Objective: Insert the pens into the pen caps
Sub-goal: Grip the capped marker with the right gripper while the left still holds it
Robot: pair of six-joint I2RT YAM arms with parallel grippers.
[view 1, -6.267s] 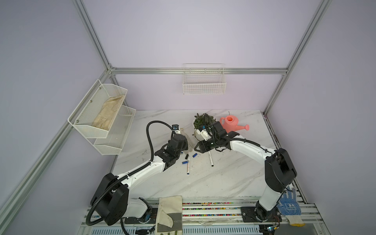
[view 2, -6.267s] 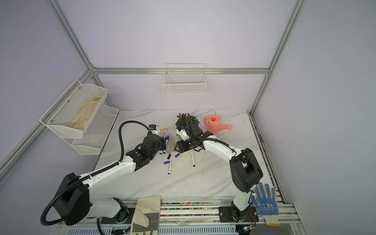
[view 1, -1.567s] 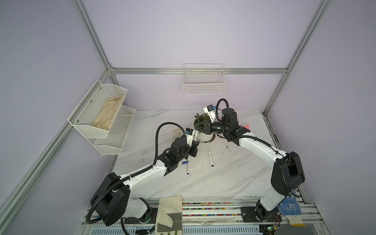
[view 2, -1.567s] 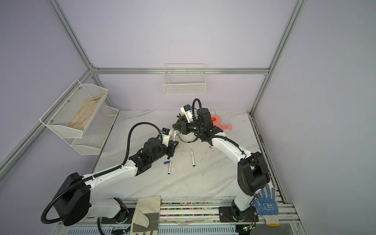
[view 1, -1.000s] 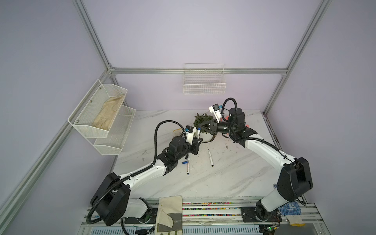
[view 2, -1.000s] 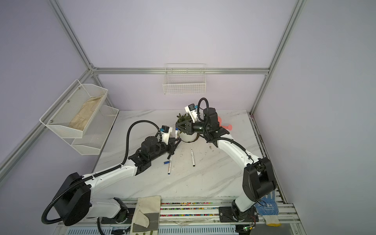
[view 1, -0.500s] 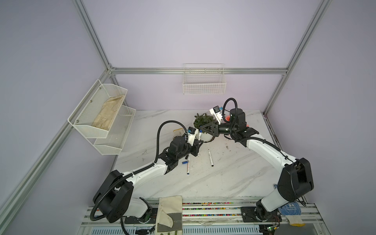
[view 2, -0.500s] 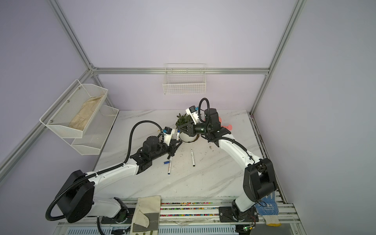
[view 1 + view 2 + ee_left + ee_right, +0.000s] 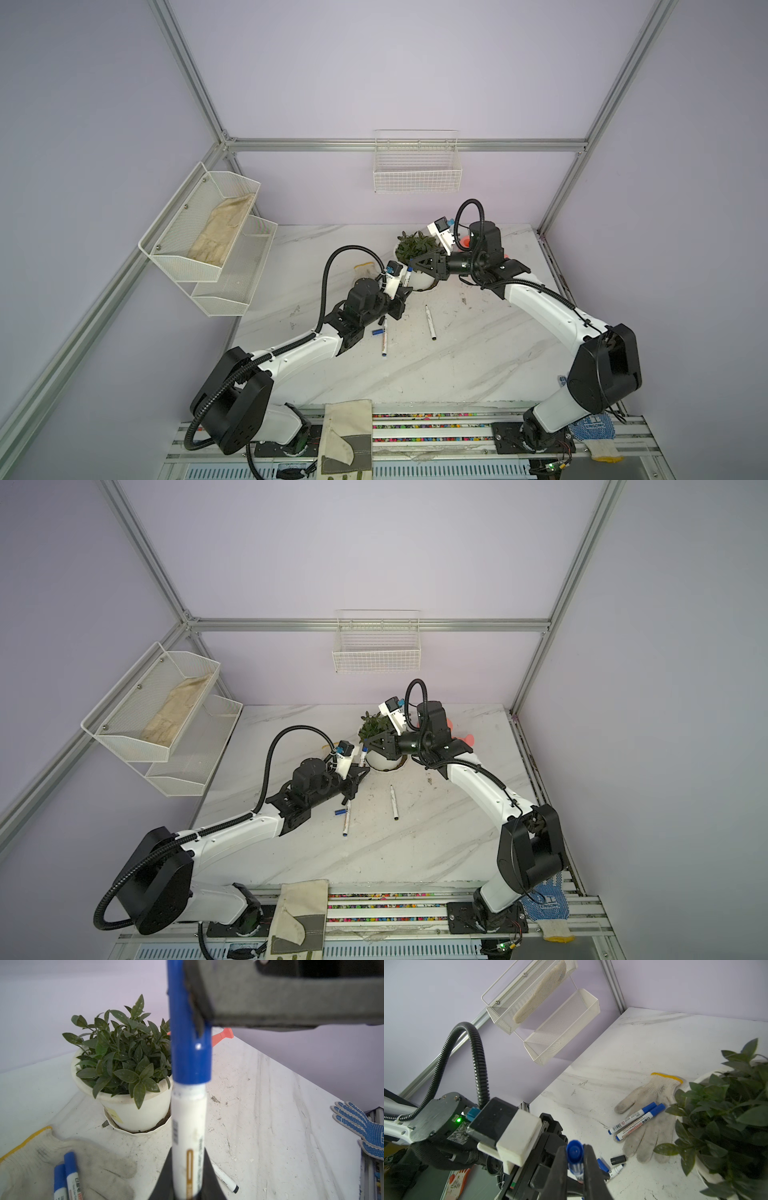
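**Q:** Hands?
**A:** My left hand is clamped narrow on the lower barrel of a slim white plastic marker pen. My right hand is pinched on the short blue plastic cap at the pen's top end. The cap sits down on the collar; I can't tell if it has clicked.

**Q:** Where?
**A:** In the air over the white marble-look desk, pen near upright. In both top views the leafy green plant in a white pot is at 1 o'clock of it.

**Q:** Handling?
**A:** My guess is light, stiff, smooth plastic, so slippery. Hold the barrel low and the cap by its side walls, then push straight along the axis. Off-axis it could twist out.

**Q:** The rest?
**A:** Two white pens with blue caps on lie on a white knit glove. At 6 o'clock of my left hand lies an uncapped white pen, with a loose blue cap just beside it. A white pen with a black end lies at 5 o'clock. A loose black cap shows in the right wrist view.
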